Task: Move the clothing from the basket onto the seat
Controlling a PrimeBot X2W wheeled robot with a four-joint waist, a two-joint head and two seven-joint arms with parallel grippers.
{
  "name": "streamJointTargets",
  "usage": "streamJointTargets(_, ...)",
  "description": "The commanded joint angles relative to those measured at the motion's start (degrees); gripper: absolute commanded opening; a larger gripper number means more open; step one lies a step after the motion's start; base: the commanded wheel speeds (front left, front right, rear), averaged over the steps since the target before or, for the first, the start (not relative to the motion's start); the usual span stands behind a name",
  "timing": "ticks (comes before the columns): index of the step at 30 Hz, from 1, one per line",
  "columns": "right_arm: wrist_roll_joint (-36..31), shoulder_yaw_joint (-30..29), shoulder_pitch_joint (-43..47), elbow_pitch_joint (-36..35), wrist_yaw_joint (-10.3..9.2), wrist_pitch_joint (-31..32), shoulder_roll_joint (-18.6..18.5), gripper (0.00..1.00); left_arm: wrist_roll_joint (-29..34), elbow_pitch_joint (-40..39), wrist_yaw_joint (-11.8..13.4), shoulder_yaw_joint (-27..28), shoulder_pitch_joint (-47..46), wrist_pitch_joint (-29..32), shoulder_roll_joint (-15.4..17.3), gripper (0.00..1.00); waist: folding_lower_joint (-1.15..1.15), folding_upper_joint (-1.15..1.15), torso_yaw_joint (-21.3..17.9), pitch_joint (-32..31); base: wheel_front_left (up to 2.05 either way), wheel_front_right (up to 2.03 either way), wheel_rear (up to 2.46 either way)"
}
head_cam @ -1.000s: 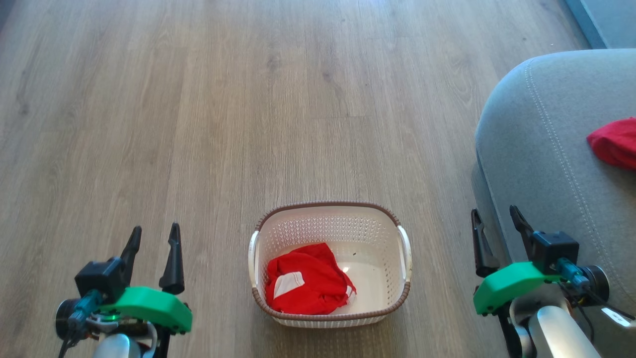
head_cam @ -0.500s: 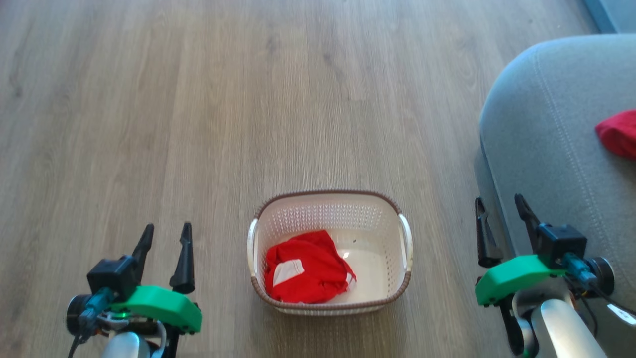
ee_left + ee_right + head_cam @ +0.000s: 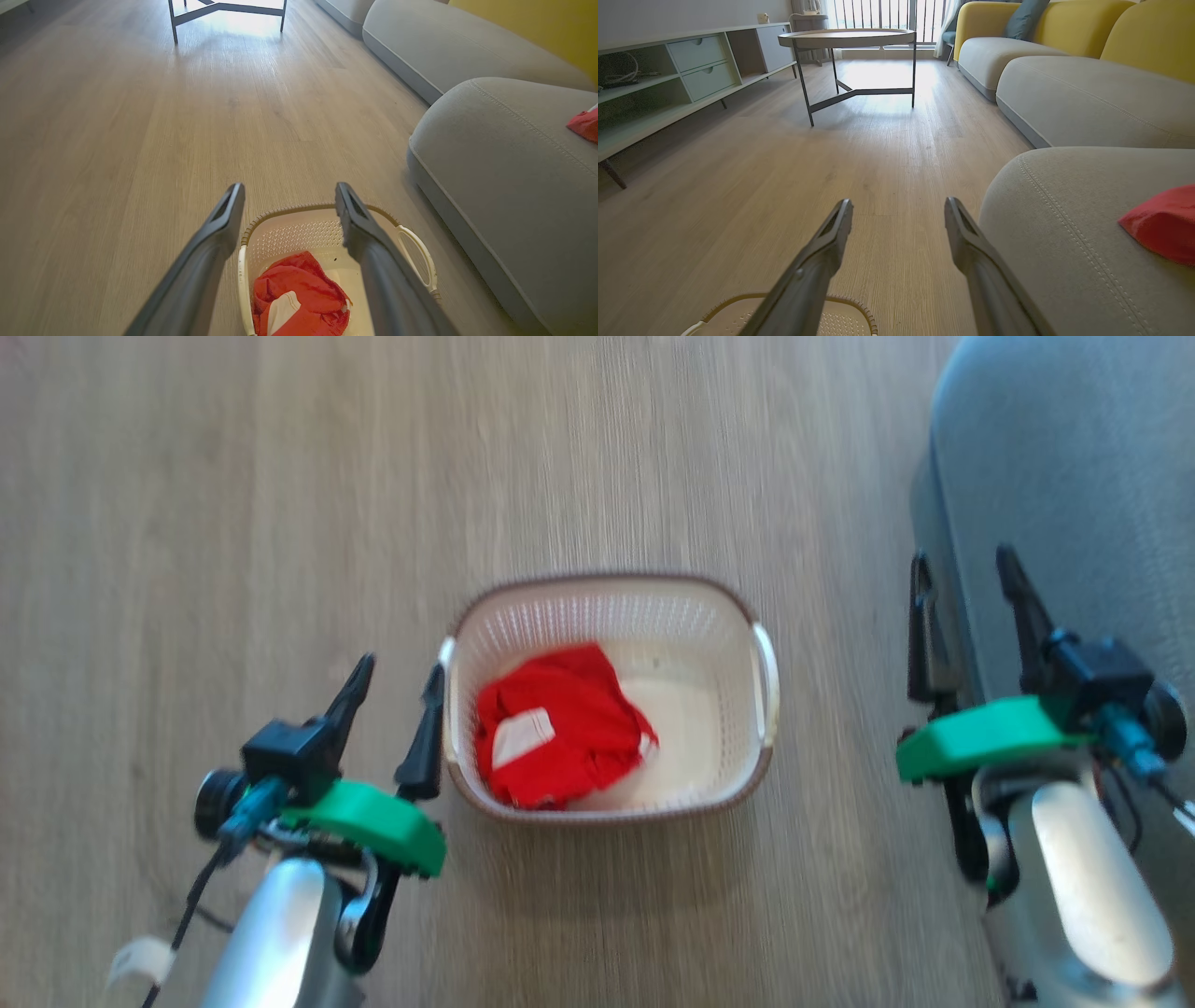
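Head view first: my left fingers (image 3: 425,742) stand wide and empty, just beside the left rim of the basket (image 3: 653,616). My right fingers (image 3: 922,635) are equally wide, holding nothing, at the edge of the seat (image 3: 1074,476). The basket sits on the wooden floor (image 3: 233,523), with the red clothing (image 3: 551,728) crumpled in its left half. Left wrist view: both fingers are splayed above the basket, with the garment below them. Right wrist view: fingers apart over the floor, basket rim at the bottom, a second red garment (image 3: 1162,224) lying on the seat.
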Motion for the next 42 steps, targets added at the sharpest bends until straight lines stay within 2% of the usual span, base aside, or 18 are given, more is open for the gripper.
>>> streamJointTargets(1,-0.4,1.3,-2.1,-2.2,0.40,-0.4,0.6,1.00,-0.6,-1.2,0.1,0.8,-2.3,-0.3,1.2,1.00,0.00,0.00,-1.3,5.4,0.00,0.00,0.00)
streamJointTargets(19,0.7,4.4,-14.3,-6.8,0.40,-0.4,0.8,1.00,-2.0,9.1,0.1,-15.0,-21.5,-0.3,4.7,1.00,0.00,0.00,-5.6,26.6,0.00,0.00,0.00)
streamJointTargets(26,1.6,5.8,-16.6,-7.7,0.40,-0.4,0.8,1.00,-0.9,19.7,0.1,-25.4,-31.0,-0.3,6.3,1.00,0.00,0.00,-7.4,31.9,0.00,0.00,0.00)
streamJointTargets(27,1.6,5.8,-16.6,-7.7,0.40,-0.4,0.8,1.00,-0.9,19.7,0.1,-25.4,-31.0,-0.3,6.3,1.00,0.00,0.00,-7.4,31.9,0.00,0.00,0.00)
streamJointTargets(29,2.2,6.2,-17.4,-7.8,0.40,-0.4,0.8,1.00,0.4,25.2,0.1,-30.6,-35.6,-0.1,6.6,1.00,0.00,0.00,-8.1,33.5,0.00,0.00,0.00)
streamJointTargets(36,3.9,6.8,-17.8,-8.1,0.40,-0.4,0.8,1.00,3.3,36.9,0.1,-40.1,-44.6,2.8,5.7,1.00,0.00,0.00,-10.0,35.7,0.00,0.00,0.00)
streamJointTargets(42,5.6,7.4,-17.5,-8.4,0.40,-0.4,0.8,1.00,5.4,44.0,0.1,-45.5,-49.6,7.1,4.6,1.00,0.00,0.00,-11.6,37.0,0.00,0.00,0.00)
